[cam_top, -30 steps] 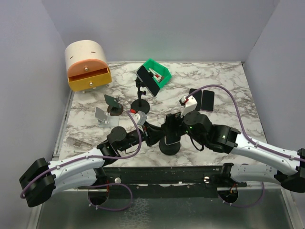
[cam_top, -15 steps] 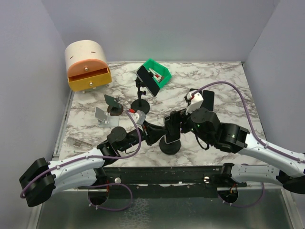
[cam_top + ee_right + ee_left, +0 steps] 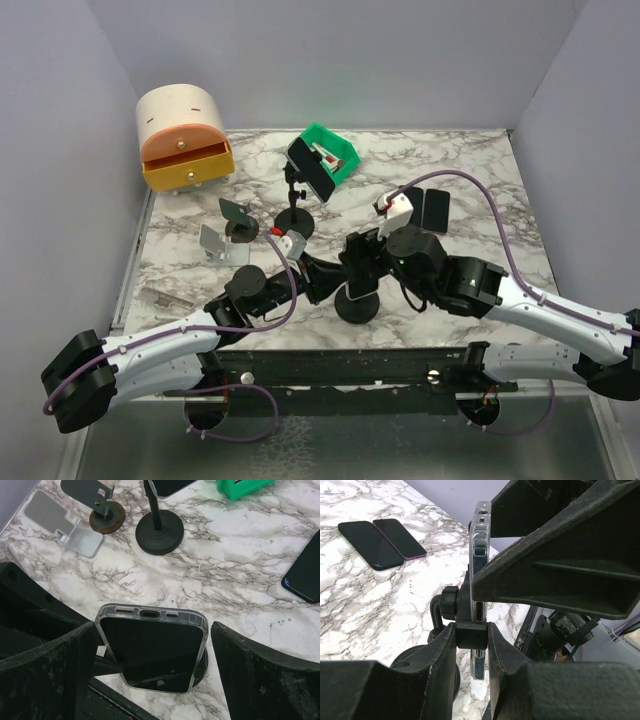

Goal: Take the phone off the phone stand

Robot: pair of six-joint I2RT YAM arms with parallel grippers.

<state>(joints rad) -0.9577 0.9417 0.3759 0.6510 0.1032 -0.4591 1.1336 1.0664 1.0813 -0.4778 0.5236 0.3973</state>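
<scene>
A phone in a clear case stands on edge in a black phone stand near the table's front middle. My left gripper is shut on the stand's black clamp block, partway up the phone's side. My right gripper is open and straddles the phone from above. One finger sits close to the phone's left edge. The other finger stands a small gap off its right edge. In the top view both grippers meet over the phone.
A second phone sits on a tall stand behind. Two phones lie flat at the right. A green bin, an orange drawer box and two small stands are at the back left.
My right arm swung a little right and back, then returned over the phone, jaws still wide. The left gripper kept its hold on the stand without moving.
</scene>
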